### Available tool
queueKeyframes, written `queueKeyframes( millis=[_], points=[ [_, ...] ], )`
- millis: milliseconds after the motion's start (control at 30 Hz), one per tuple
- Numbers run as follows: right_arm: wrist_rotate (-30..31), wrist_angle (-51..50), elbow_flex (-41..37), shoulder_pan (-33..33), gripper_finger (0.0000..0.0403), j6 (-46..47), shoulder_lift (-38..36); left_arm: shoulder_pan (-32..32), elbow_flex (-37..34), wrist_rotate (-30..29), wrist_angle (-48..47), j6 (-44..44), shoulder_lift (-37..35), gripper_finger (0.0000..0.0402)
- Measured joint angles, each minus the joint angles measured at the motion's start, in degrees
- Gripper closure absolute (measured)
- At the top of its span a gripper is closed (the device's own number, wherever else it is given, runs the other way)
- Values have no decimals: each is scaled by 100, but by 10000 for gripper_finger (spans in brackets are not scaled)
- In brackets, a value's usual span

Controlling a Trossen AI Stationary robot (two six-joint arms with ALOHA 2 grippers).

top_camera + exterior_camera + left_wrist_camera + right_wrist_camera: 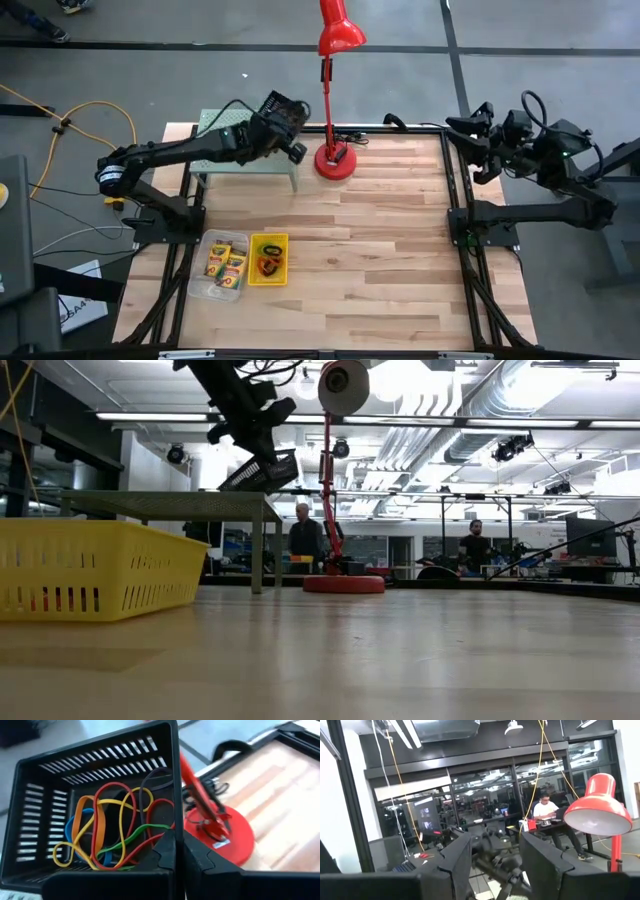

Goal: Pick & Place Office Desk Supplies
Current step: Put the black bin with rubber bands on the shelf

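At the lower left of the high view, the clear bin (217,268) with crayon boxes (227,265) and the yellow bin (268,259) sit touching on the surface (380,250). Farther up, above the green rack (245,163), the left hand (283,118) pinches the rim of the black mesh bin (75,780), holding coloured loops (112,827), just left of the red lamp (333,100). At the upper right, the right hand (480,140) hovers, fingers apart.

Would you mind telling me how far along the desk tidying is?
Done: crayon boxes in the clear bin; scissors in the yellow bin. In hand: left gripper holds the black mesh bin of coloured loops above the green rack. Left: setting it down. Right gripper waits, open.
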Motion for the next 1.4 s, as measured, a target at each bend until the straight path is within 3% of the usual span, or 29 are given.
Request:
queueKeyframes(
  millis=[267, 533, 800, 1200, 1400],
  points=[
    [0, -2, 0, 0, 247, 0, 54, 304, 365, 0, -922, -865, 7, 400],
    [0, 5, 0, 0, 247, 0, 130, 266, 599, 75, -1028, -1046, 4, 400],
    [-1, 7, 0, 0, 247, 0, 221, 349, 1064, 75, -1852, -1099, 76, 400],
    [-2, 10, 0, 2, 247, 0, 363, 774, 3123, 314, -3666, -1338, 1982, 400],
    [-3, -4, 0, 4, 247, 2, 467, 848, 3540, 471, -4201, -1849, 2413, 400]
  ],
)
